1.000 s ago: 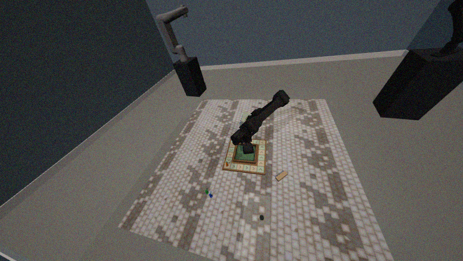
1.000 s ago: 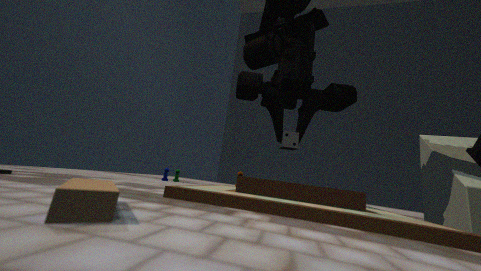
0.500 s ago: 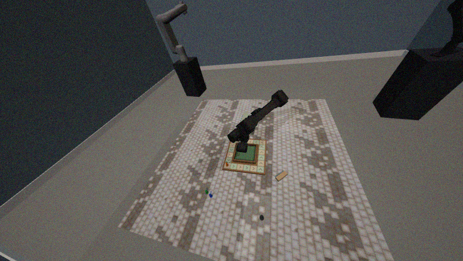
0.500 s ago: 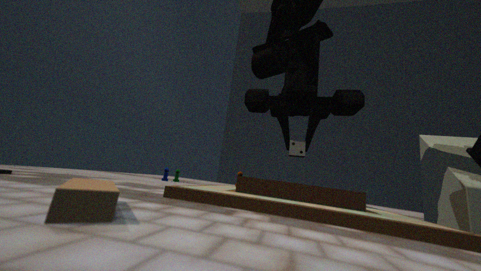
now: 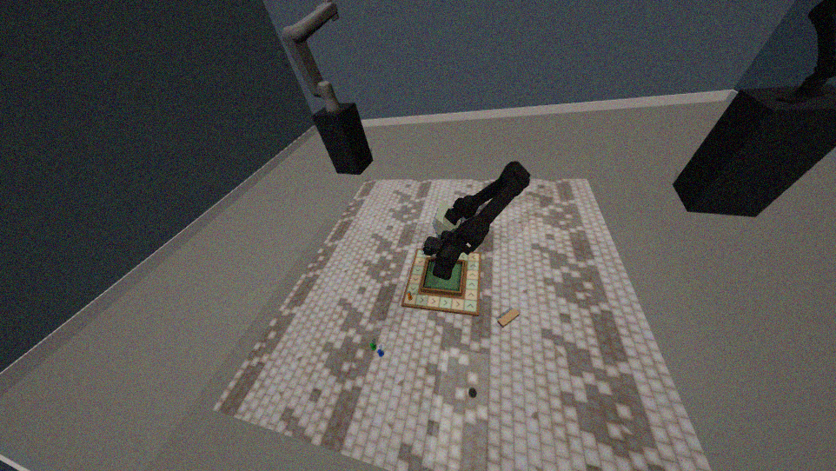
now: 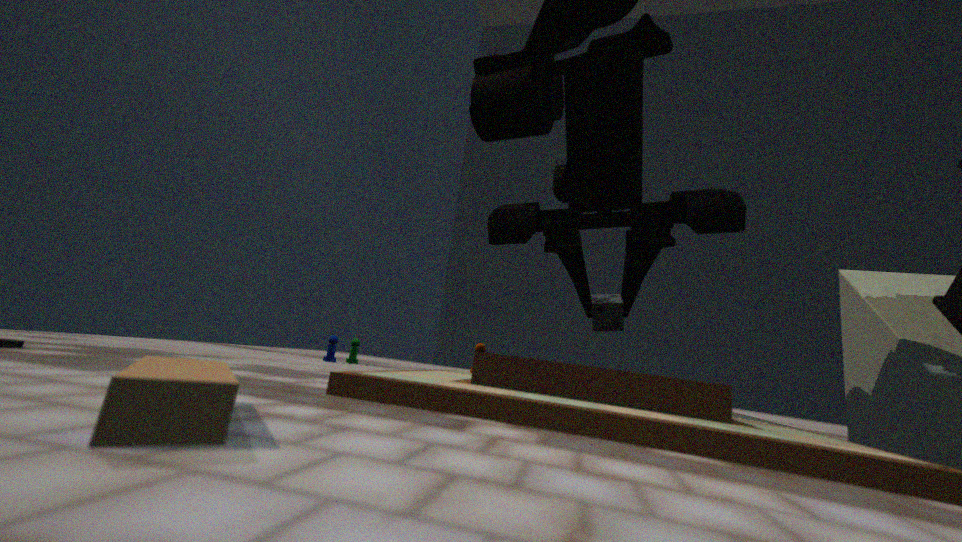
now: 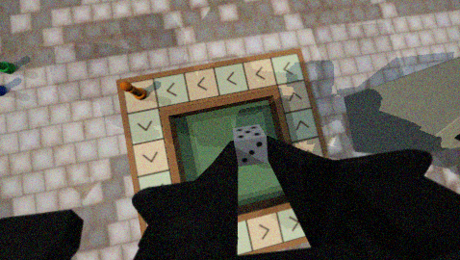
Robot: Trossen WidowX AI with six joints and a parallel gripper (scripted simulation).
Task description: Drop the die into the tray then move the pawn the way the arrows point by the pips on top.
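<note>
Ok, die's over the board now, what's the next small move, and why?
Probably open the hand and let the die fall. The die is pinched between the fingertips, hanging above the green tray and inside its wooden walls, so it should land and roll there. The orange pawn sits clear on a corner square.

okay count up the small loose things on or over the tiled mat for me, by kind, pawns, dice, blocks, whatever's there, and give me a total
Pawns: 3 (orange, green, blue)
Dice: 1, the die held in the end effector above the tray
Wooden blocks: 1, the tan block
Dark discs: 1, the black disc
Total: 6
</note>
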